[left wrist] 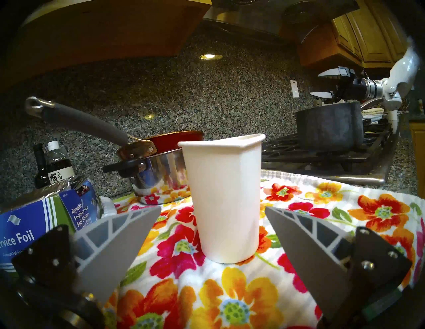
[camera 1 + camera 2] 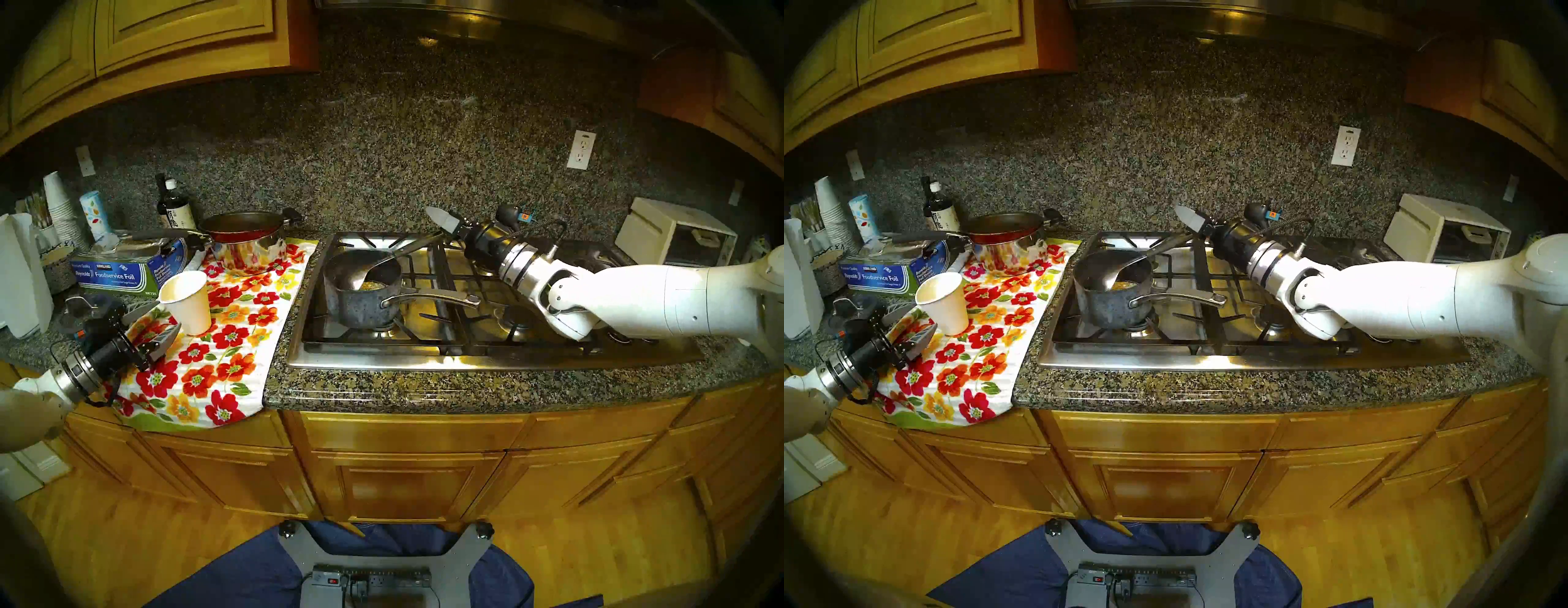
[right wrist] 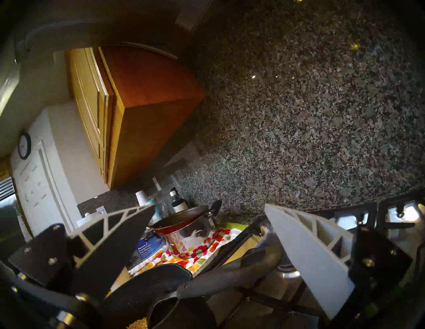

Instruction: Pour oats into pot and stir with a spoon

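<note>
Dark grey pot [image 2: 360,293] sits on the stove grate [image 2: 428,276] with the oats [image 2: 371,285] inside and the spoon [image 2: 382,265] leaning on its rim, unheld. I judge a nudge from the right gripper [image 2: 445,227] could tip the spoon out and scatter oats. Its jaws stand open, the spoon handle passing just below them. The left gripper [image 1: 211,232] is open too, framing the white cup [image 1: 224,197] on the counter [image 2: 424,386] without touching.

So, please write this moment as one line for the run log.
oats: in pot | spoon: resting in pot, released | right tool: open | left tool: open, before cup
</note>
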You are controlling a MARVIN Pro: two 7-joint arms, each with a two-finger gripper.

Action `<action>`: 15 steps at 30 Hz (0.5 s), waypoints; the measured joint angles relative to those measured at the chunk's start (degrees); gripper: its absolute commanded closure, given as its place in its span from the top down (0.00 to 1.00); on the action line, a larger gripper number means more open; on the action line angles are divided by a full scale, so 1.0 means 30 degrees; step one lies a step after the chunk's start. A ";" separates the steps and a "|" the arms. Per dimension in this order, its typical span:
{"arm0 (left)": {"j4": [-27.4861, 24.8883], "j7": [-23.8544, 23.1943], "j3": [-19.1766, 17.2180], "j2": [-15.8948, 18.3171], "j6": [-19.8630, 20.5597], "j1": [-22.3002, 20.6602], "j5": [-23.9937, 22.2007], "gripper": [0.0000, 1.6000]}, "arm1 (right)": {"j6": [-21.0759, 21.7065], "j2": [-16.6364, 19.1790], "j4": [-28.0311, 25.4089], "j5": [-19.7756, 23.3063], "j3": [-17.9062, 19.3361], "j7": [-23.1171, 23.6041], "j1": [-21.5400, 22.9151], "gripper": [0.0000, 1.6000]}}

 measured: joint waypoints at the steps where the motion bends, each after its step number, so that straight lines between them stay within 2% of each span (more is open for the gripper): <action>1: 0.0000 0.0000 -0.0038 0.0000 0.0000 0.0034 0.0001 1.00 | -0.0008 -0.0010 0.0037 0.0059 0.0006 0.0044 -0.0050 1.00; 15: -0.0018 -0.0002 -0.0557 0.0000 0.0001 0.0486 0.0065 1.00 | -0.0053 -0.0264 0.0692 0.0707 0.0039 0.0603 -0.0719 1.00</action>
